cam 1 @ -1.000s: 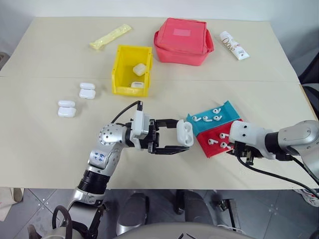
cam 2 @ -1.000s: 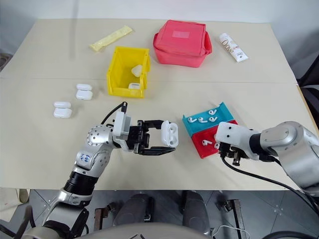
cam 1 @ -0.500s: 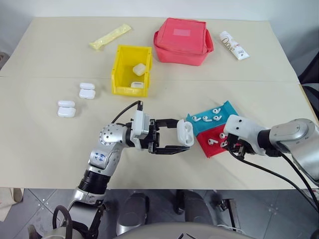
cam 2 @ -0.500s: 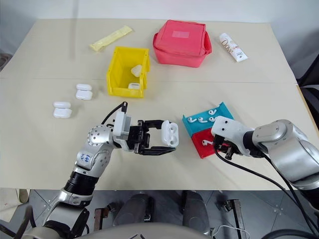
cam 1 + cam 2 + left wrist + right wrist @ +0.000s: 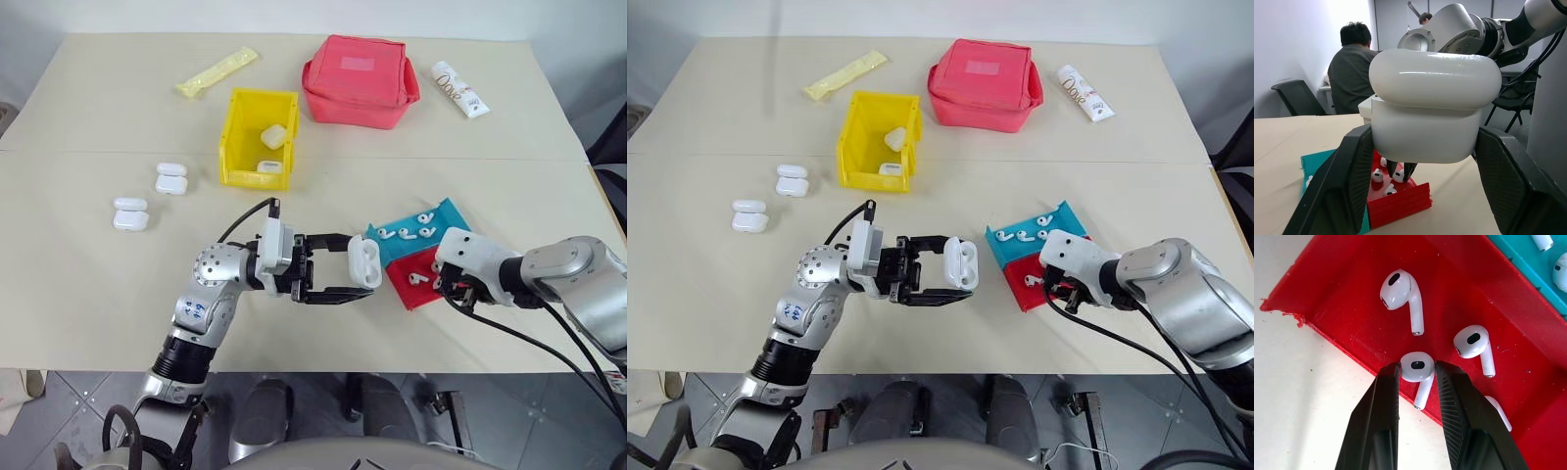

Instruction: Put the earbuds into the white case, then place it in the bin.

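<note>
- The right gripper (image 5: 1418, 369) is reaching into the red tray (image 5: 1342, 293), its jaws pinching one earbud (image 5: 1416, 367) by the head.
- The left gripper (image 5: 355, 277) is clenching the white case (image 5: 363, 262) above the table (image 5: 98, 274), beside the teal tray (image 5: 446, 212).
- The yellow bin (image 5: 257, 137) is sitting well apart behind them.

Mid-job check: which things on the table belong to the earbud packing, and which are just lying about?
Job:
- earbuds in the red tray and teal tray
- white case in the left end effector
- right end effector, closed on one earbud
- yellow bin
- spare cases

Lying about:
- red pouch
- yellow packet
- white tube
</note>
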`<state>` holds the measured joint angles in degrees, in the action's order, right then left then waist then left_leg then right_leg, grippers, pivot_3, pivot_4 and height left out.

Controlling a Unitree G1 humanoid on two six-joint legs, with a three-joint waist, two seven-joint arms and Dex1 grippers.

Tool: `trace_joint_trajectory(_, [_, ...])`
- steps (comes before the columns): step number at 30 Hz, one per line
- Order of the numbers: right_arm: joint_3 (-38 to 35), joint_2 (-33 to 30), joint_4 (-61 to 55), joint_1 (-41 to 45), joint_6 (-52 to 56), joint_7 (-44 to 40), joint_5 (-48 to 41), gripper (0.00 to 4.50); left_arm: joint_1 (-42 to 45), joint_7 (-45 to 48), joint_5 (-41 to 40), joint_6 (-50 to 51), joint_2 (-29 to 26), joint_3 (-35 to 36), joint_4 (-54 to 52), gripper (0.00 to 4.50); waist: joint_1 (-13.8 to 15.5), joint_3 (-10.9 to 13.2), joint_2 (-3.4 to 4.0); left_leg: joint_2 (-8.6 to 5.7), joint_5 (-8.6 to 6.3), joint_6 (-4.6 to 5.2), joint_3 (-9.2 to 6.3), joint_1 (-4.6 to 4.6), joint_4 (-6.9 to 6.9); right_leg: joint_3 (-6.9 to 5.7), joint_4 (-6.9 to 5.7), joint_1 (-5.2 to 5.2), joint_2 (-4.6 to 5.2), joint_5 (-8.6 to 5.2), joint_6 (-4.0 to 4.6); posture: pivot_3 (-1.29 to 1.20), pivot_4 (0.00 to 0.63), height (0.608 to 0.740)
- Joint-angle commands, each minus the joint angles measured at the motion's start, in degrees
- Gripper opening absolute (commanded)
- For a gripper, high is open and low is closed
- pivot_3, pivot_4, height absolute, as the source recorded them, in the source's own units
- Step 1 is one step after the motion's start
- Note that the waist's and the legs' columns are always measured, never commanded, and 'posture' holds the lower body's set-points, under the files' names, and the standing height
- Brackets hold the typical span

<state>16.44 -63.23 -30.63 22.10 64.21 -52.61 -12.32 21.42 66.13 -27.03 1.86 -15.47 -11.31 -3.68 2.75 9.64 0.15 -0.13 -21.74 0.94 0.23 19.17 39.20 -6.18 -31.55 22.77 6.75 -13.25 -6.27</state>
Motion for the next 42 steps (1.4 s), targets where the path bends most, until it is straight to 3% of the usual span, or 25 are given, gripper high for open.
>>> trace_joint_trajectory(1, [0.12,-0.06,0.00,0.40,-0.19,0.25,-0.14,1.18,-0.42,-0.13,-0.60,-0.22,0.01,0.17,-1.99,2.76,0.00,0.00,0.00,0.00,0.00,0.00,0.00,0.00,0.00,0.00,0.00,0.00,0.00,0.00,0.00,0.00,0.150,0.740])
trace_joint_trajectory(4, [0.04,0.20,0.25,0.35,0.18,0.50,-0.28,1.18,-0.34,-0.12,-0.58,-0.34,0.00,0.16,-1.87,2.76,0.01,0.00,0.00,-0.01,0.00,0.00,0.00,0.00,0.00,0.00,0.00,0.00,0.00,0.00,0.00,0.00,0.150,0.740])
trace_joint_trajectory(6, [0.01,0.36,0.26,0.29,0.25,0.51,-0.50,0.60,-0.32,-0.15,-0.55,-0.35,0.00,0.15,-1.82,2.76,0.01,0.00,0.00,0.00,0.00,0.00,0.00,0.00,0.00,0.00,0.00,0.00,0.00,0.00,0.00,0.00,0.150,0.740])
trace_joint_trajectory(7, [0.05,0.38,0.30,0.29,0.19,0.52,-0.55,0.54,-0.29,-0.14,-0.53,-0.36,0.02,0.14,-1.76,2.76,0.00,0.00,0.00,0.00,0.00,0.00,0.00,-0.01,0.00,0.00,0.00,0.00,0.00,0.00,0.00,0.00,0.150,0.740])
trace_joint_trajectory(12, [-0.57,0.10,-0.11,-0.28,-0.15,0.96,-0.79,0.54,-0.25,0.20,-0.44,-0.52,0.10,-0.10,-1.35,2.76,-0.04,-0.01,-0.01,0.00,0.00,0.00,0.00,-0.01,0.00,0.00,0.00,0.00,0.00,0.00,0.00,0.00,0.150,0.740])
trace_joint_trajectory(20, [-22.02,4.75,-10.64,-6.21,-2.09,-0.24,-11.60,0.54,1.39,3.22,-1.27,-1.17,0.58,0.21,2.04,2.76,0.20,-0.01,-0.01,0.01,0.00,0.00,0.02,0.00,0.00,0.00,-0.01,0.00,-0.02,0.02,-0.03,0.00,0.150,0.740])
trace_joint_trajectory(22, [-31.09,10.72,-13.56,-9.52,-7.91,0.67,-14.76,0.54,2.98,4.99,-2.09,-1.13,1.24,0.52,4.38,2.76,0.52,-0.03,-0.06,0.00,0.00,0.00,-0.02,0.01,0.00,-0.01,0.00,-0.02,-0.04,0.02,-0.03,0.00,0.150,0.740])
trace_joint_trajectory(24, [-34.63,13.22,-14.18,-11.18,-11.63,0.41,-16.35,0.54,4.43,6.68,-2.63,-1.42,1.99,0.85,6.69,2.76,0.52,-0.02,-0.05,0.01,0.00,0.00,-0.03,0.03,0.01,-0.04,0.01,-0.05,-0.08,0.02,-0.03,0.00,0.150,0.740])
trace_joint_trajectory(26, [-35.23,14.52,-13.55,-10.96,-13.06,0.43,-18.26,0.54,5.59,7.92,-2.67,-2.19,2.58,1.33,8.89,2.76,0.31,-0.03,-0.06,-0.05,0.00,0.05,0.03,0.01,0.01,0.04,0.01,-0.05,-0.05,0.05,-0.09,0.00,0.150,0.740])
trace_joint_trajectory(34, [-35.44,30.03,-12.23,-4.97,-20.21,5.83,-34.05,0.54,9.48,10.71,-2.11,-4.49,4.30,2.60,15.27,2.76,-0.37,-0.04,-0.04,0.05,0.01,0.02,0.02,-0.01,-0.04,0.03,-0.05,0.02,-0.13,0.02,-0.03,0.00,0.150,0.740])
trace_joint_trajectory(42, [-30.87,34.14,-9.04,-8.00,-25.74,4.80,-37.37,0.54,11.66,9.39,-2.62,-3.26,5.61,3.80,15.47,2.76,-0.10,-0.04,-0.04,-0.04,0.01,0.08,0.02,0.00,-0.02,0.08,-0.07,0.01,-0.06,0.03,-0.05,0.00,0.150,0.740])
